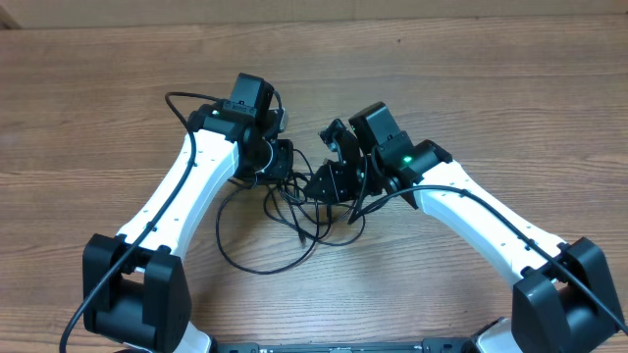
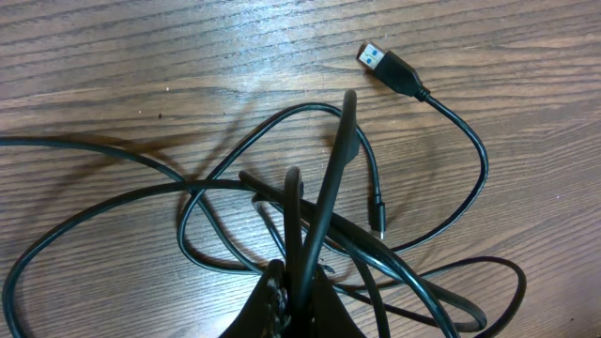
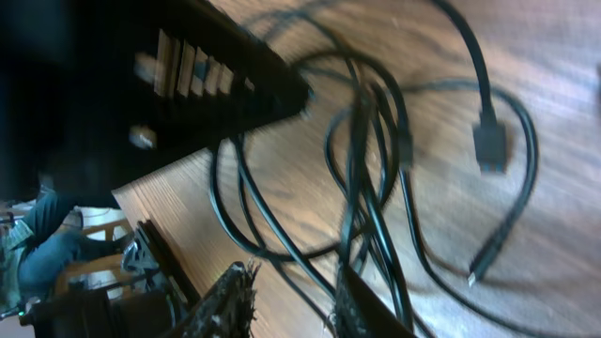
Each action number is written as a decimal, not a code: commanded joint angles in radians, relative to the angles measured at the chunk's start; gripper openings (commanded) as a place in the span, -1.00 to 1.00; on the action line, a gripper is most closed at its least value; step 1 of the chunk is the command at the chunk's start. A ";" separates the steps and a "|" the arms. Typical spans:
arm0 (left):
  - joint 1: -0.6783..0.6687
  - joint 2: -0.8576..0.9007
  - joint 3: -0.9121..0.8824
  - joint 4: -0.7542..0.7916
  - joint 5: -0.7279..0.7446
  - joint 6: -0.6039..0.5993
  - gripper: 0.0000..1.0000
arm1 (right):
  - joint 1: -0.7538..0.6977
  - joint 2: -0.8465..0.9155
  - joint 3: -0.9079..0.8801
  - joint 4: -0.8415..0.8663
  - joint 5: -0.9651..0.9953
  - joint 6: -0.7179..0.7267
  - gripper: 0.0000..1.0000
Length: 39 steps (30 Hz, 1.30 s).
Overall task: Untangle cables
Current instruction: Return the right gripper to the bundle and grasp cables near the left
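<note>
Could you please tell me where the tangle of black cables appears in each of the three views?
Overhead: cable tangle in the centre of the picture.
Left wrist: cable tangle across the lower half; USB plug upper right.
Right wrist: cable tangle from centre to right.
Shared landmark: the wooden table.
</note>
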 commanded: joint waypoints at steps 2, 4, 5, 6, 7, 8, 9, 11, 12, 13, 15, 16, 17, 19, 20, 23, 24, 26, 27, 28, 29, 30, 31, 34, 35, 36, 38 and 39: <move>0.003 0.010 -0.002 0.004 0.009 0.016 -0.92 | 0.002 -0.002 0.003 0.018 -0.002 0.008 -0.42; 0.003 0.010 -0.002 0.004 0.009 0.015 -0.91 | 0.002 0.000 0.003 0.013 0.010 0.027 -0.42; 0.003 0.010 -0.002 0.004 0.009 0.015 -0.91 | 0.002 0.000 0.001 0.006 0.027 0.044 -0.43; 0.003 0.010 -0.002 0.004 0.009 0.015 -0.91 | 0.002 0.000 -0.003 0.003 0.048 0.066 -0.43; 0.003 0.010 -0.002 0.005 0.009 0.015 -0.91 | 0.002 0.000 -0.007 0.002 0.052 0.074 -0.42; 0.003 0.010 -0.002 0.005 0.009 0.015 -0.92 | 0.002 0.000 -0.013 0.003 0.051 0.084 -0.42; 0.003 0.010 -0.002 0.004 0.009 0.015 -0.91 | 0.002 0.000 -0.018 0.003 0.051 0.088 -0.42; 0.003 0.010 -0.002 0.004 0.009 0.015 -0.91 | 0.002 0.000 -0.031 0.003 0.051 0.090 -0.42; 0.003 0.010 -0.002 0.004 0.009 0.015 -0.91 | 0.002 0.000 -0.038 0.004 0.052 0.090 -0.42; 0.003 0.010 -0.002 0.004 0.009 0.015 -0.92 | 0.002 0.000 -0.046 0.009 0.052 0.091 -0.43; 0.003 0.010 -0.002 0.004 0.009 0.015 -0.91 | 0.002 0.000 -0.066 0.024 0.052 0.105 -0.42; 0.003 0.010 -0.002 0.004 0.009 0.015 -0.92 | 0.002 0.000 -0.073 0.027 0.052 0.114 -0.41; 0.003 0.010 -0.002 0.004 0.009 0.015 -0.92 | 0.002 0.000 -0.080 0.033 0.051 0.114 -0.41; 0.003 0.010 -0.002 0.005 0.009 0.014 -0.92 | 0.003 0.000 -0.090 0.041 0.051 0.113 -0.40; 0.003 0.010 -0.002 0.005 0.009 0.011 -0.91 | 0.003 0.000 -0.095 0.046 0.051 0.113 -0.40; 0.003 0.010 -0.002 0.004 0.013 0.008 -0.91 | 0.003 0.000 -0.100 0.056 0.051 0.113 -0.40; 0.003 0.010 -0.002 0.004 0.013 0.007 -0.92 | 0.003 0.000 -0.101 0.062 0.051 0.114 -0.40; 0.003 0.010 -0.002 0.004 0.013 0.005 -0.92 | 0.003 0.000 -0.102 0.071 0.051 0.114 -0.40; 0.003 0.010 -0.002 0.004 0.013 0.003 -0.92 | 0.003 0.000 -0.102 0.075 0.051 0.114 -0.40; 0.003 0.010 -0.002 0.004 0.013 0.003 -0.92 | 0.003 0.000 -0.102 0.078 0.051 0.114 -0.40; 0.003 0.010 -0.002 0.003 0.013 0.003 -0.92 | 0.003 0.000 -0.102 0.079 0.051 0.114 -0.40; 0.003 0.010 -0.002 0.003 0.013 0.003 -0.91 | 0.003 0.001 -0.102 0.082 0.052 0.117 -0.40; 0.003 0.010 -0.002 0.003 0.013 0.003 -0.91 | 0.003 0.001 -0.103 0.085 0.052 0.117 -0.42; 0.003 0.010 -0.002 0.007 0.013 -0.001 -0.91 | 0.003 0.002 -0.103 0.081 0.079 0.158 -0.41; 0.003 0.010 -0.002 0.008 0.013 -0.004 -0.92 | 0.003 0.002 -0.104 0.081 0.090 0.166 -0.41; 0.003 0.010 -0.002 0.008 0.013 -0.005 -0.92 | 0.003 0.002 -0.106 0.085 0.095 0.167 -0.41; 0.003 0.010 -0.002 0.003 0.014 -0.011 -0.91 | 0.003 0.002 -0.116 0.103 0.098 0.185 -0.41; 0.003 0.010 -0.002 0.000 0.016 -0.011 -0.92 | 0.003 0.003 -0.123 0.114 0.097 0.197 -0.40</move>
